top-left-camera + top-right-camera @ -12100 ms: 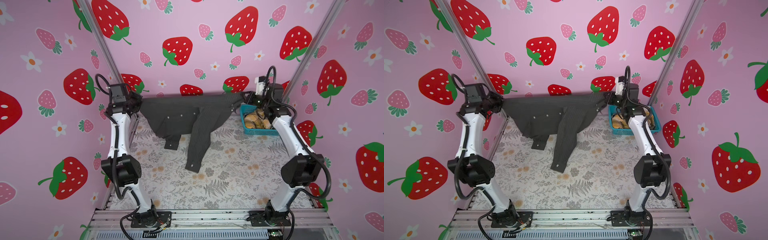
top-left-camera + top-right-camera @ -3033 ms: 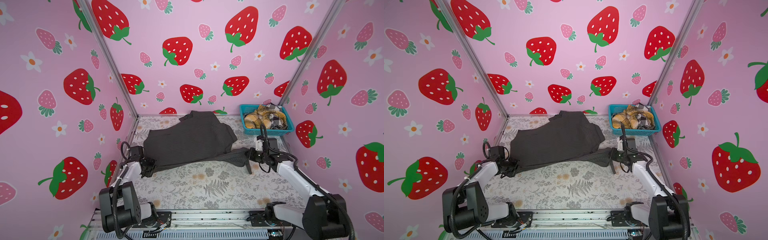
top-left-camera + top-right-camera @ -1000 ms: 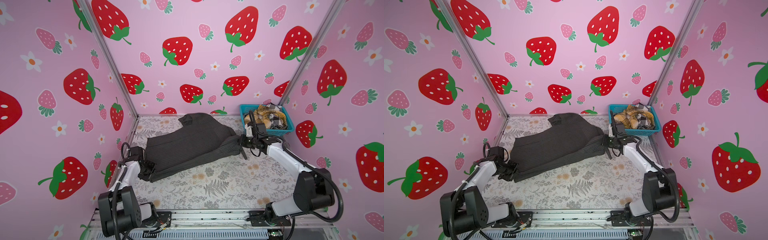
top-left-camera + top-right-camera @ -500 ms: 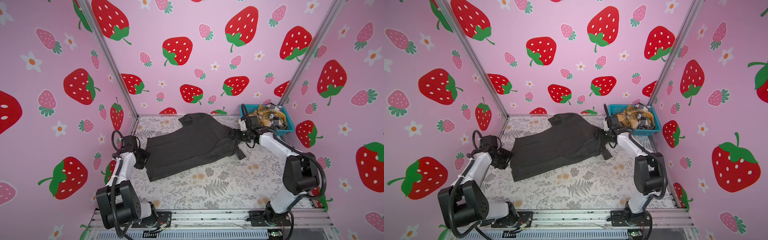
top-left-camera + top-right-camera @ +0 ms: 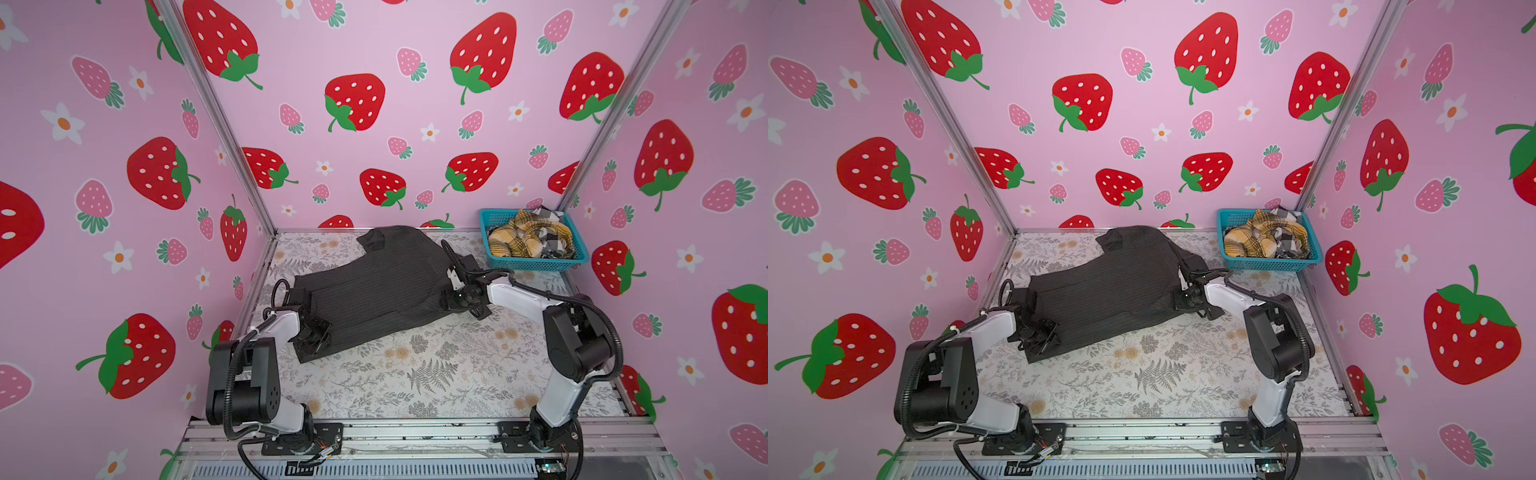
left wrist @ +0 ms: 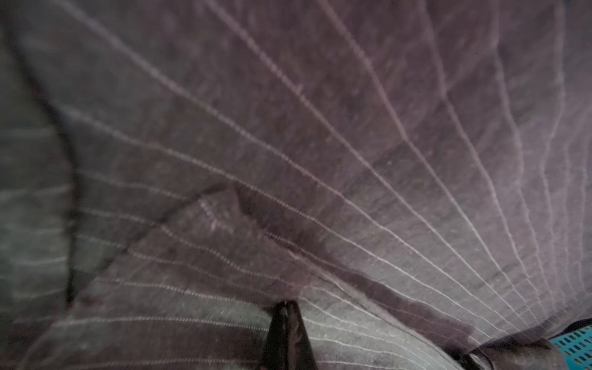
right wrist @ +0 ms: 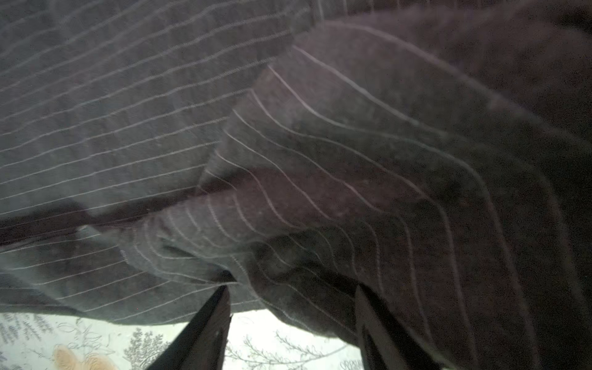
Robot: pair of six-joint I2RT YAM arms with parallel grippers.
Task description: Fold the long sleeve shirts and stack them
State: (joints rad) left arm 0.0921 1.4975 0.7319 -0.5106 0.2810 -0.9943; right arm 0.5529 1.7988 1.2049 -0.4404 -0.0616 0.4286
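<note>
**Pale fern-and-flower printed tabletop (image 5: 436,374) (image 5: 1142,374): two things on it**

A charcoal pinstriped cloth shirt (image 5: 374,291) (image 5: 1100,295) lies spread slantwise across the back half, its lower hem toward the left front. A teal plastic mesh basket (image 5: 536,263) (image 5: 1271,264) stands in the far right corner, near the shirt. The front stretch lies bare.

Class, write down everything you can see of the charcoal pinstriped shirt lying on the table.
The charcoal shirt is soft dark cloth with thin pale pinstripes. It lies mostly flat, slanted across the floral table, with its far end rumpled near the back wall. The left claw is shut on its near hem corner. The right claw stands open against a wrinkled fold at the opposite side. No buttons show.
</note>
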